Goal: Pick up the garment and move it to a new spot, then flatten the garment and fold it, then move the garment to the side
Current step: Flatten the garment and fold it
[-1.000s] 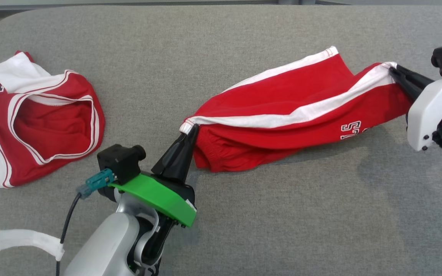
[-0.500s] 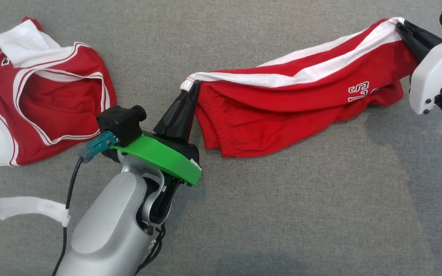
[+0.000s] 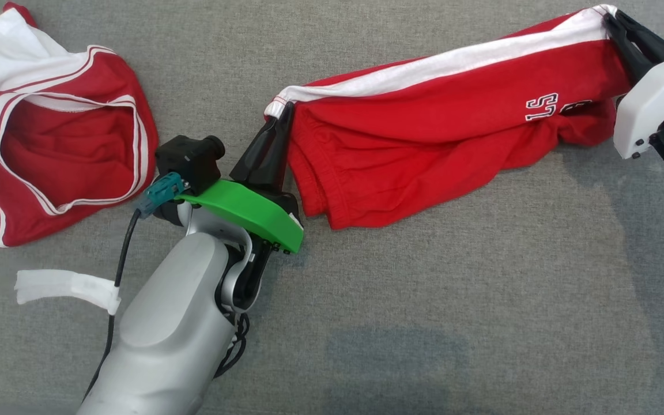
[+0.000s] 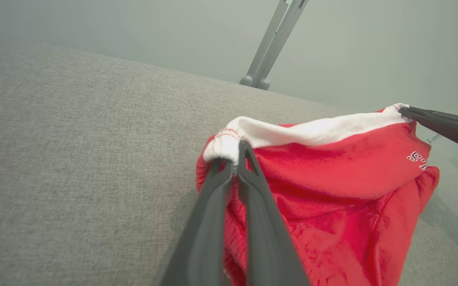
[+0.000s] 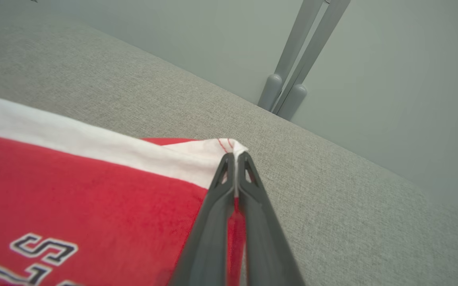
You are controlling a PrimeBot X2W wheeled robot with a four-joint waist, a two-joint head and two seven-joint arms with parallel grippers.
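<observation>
The garment is a pair of red shorts with a white side stripe and white lettering, stretched across the grey surface between my two grippers. My left gripper is shut on its white waistband corner at the centre of the head view. At the upper right, my right gripper is shut on the white hem corner. The stripe edge hangs taut between them and the red cloth sags below it, its lower folds resting on the surface.
A red and white jersey lies crumpled at the left of the grey upholstered surface. A white strip lies near my left forearm. Metal legs stand beyond the far edge.
The head camera has tilted, shifting the whole picture. Both grippers have lowered the shorts and drawn them more taut, with more of the red cloth and lettering showing.
</observation>
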